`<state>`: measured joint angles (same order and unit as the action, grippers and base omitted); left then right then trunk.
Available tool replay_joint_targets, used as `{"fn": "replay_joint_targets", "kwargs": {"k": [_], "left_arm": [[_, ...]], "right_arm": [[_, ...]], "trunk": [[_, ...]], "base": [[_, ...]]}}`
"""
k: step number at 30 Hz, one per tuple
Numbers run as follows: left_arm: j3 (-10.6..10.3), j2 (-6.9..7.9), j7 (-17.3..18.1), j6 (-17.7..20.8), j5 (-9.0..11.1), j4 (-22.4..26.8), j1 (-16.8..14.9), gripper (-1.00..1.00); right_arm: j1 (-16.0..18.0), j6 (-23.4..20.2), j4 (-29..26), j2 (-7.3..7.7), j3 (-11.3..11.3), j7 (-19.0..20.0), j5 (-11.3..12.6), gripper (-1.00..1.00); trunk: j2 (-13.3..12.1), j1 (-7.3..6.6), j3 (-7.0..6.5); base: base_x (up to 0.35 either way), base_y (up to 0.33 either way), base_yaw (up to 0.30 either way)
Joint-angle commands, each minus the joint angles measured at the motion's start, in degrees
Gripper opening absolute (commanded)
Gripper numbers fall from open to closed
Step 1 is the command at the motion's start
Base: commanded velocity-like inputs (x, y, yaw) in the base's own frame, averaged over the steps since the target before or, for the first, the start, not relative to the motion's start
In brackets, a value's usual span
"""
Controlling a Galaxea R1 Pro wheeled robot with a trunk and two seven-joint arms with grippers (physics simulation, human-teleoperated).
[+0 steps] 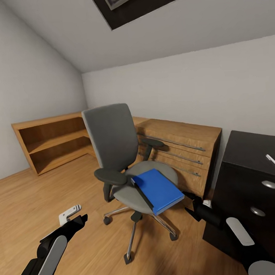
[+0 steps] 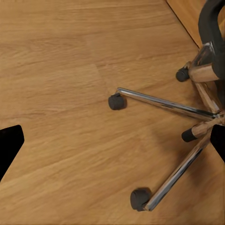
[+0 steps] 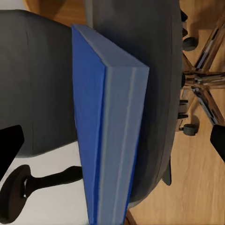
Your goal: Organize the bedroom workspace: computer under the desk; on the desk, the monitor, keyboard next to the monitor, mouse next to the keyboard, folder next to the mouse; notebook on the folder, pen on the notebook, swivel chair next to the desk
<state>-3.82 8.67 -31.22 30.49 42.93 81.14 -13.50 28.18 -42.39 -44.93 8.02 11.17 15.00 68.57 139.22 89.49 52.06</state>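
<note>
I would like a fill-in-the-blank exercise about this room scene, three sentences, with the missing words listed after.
1. The blue folder lies on the seat of the ____.
2. The floor under the swivel chair is made of ____.
3. The fingers of the right gripper stand on either side of the ____ without touching it.

Missing words: swivel chair; wood; folder
</note>
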Motion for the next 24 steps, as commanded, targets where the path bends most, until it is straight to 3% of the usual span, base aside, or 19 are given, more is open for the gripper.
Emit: {"fn": "replay_joint_targets", "kwargs": {"k": [1, 24], "left_arm": [[-0.1, 0.05, -0.6, 0.0, 0.6, 0.1, 0.0, 1.00], [-0.1, 0.07, -0.5, 0.0, 0.7, 0.1, 0.0, 1.00]], "right_arm": [[0.0, -0.3, 0.0, -0.02, 0.2, 0.2, -0.2, 1.00], [0.0, -0.3, 0.0, -0.02, 0.2, 0.2, -0.3, 1.00]], "trunk": [[-0.4, -0.24, -0.12], [-0.4, -0.24, -0.12]], "base": [[0.000, 0.000, 0.000], [0.037, 0.000, 0.000]]}}
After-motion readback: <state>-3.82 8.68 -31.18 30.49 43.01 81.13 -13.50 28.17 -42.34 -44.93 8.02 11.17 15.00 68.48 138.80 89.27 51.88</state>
